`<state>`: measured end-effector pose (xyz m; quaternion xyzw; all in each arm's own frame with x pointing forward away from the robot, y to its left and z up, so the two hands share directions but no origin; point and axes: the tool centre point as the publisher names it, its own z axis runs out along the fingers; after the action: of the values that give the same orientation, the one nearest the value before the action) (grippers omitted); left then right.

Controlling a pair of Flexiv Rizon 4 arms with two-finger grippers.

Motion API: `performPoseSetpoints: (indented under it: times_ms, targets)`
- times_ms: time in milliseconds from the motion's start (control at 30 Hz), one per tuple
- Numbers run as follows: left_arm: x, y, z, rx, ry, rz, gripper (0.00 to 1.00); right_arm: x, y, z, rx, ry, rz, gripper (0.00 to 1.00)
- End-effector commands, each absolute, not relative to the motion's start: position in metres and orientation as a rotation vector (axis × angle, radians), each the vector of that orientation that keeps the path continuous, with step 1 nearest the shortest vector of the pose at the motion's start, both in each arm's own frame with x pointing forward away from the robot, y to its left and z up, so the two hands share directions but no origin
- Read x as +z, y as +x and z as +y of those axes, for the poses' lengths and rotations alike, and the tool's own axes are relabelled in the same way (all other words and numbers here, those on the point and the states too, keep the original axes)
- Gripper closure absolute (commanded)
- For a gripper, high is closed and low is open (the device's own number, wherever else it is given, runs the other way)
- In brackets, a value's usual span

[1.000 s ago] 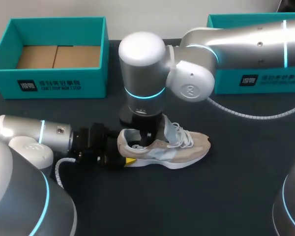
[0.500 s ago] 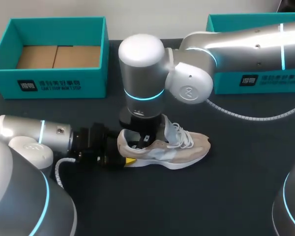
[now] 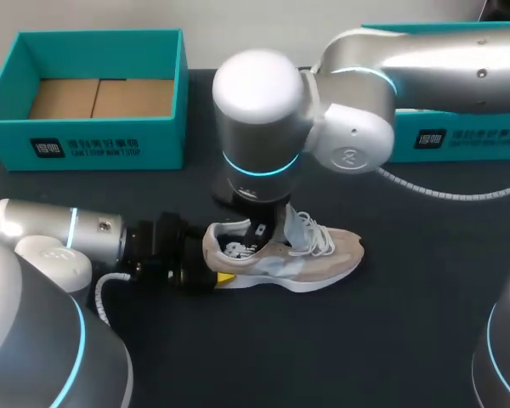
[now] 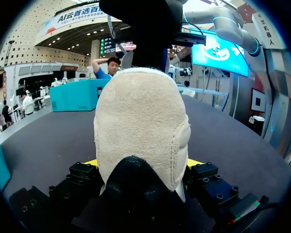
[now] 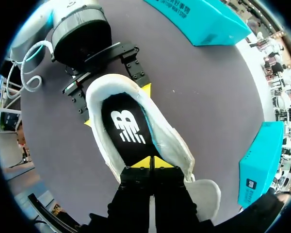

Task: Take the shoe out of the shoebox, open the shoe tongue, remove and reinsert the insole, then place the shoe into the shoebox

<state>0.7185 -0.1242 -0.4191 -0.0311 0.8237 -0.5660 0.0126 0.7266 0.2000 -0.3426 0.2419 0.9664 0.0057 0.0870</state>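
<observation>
A beige shoe (image 3: 302, 255) is being gripped at the heel by the left gripper (image 4: 141, 165) — its yellow tips pressed against both sides — while being rested on its sole on the dark table (image 3: 365, 340), well apart from the open teal shoebox (image 3: 85, 146). The right gripper (image 5: 150, 164) is being held over the shoe's opening — fingertips brought together just above the black insole (image 5: 128, 133) lying inside.
</observation>
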Motion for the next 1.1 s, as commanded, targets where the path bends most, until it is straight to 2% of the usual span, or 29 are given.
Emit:
performPoseSetpoints:
  times_ms: [33,567,1100]
  targets:
    - [-0.422,0.718,-0.123,-1.761,-0.097,2.571,1.00,-0.318,0.720,0.186,0.068,0.726,2.840,1.00]
    - [-0.422,0.718,-0.123,-1.761,-0.097,2.571,1.00,-0.356,0.728,0.222,0.082,0.535,2.980,1.00]
    - [-0.422,0.718,-0.123,-1.761,-0.097,2.571,1.00,-0.386,0.738,0.211,0.007,0.481,3.014,0.98]
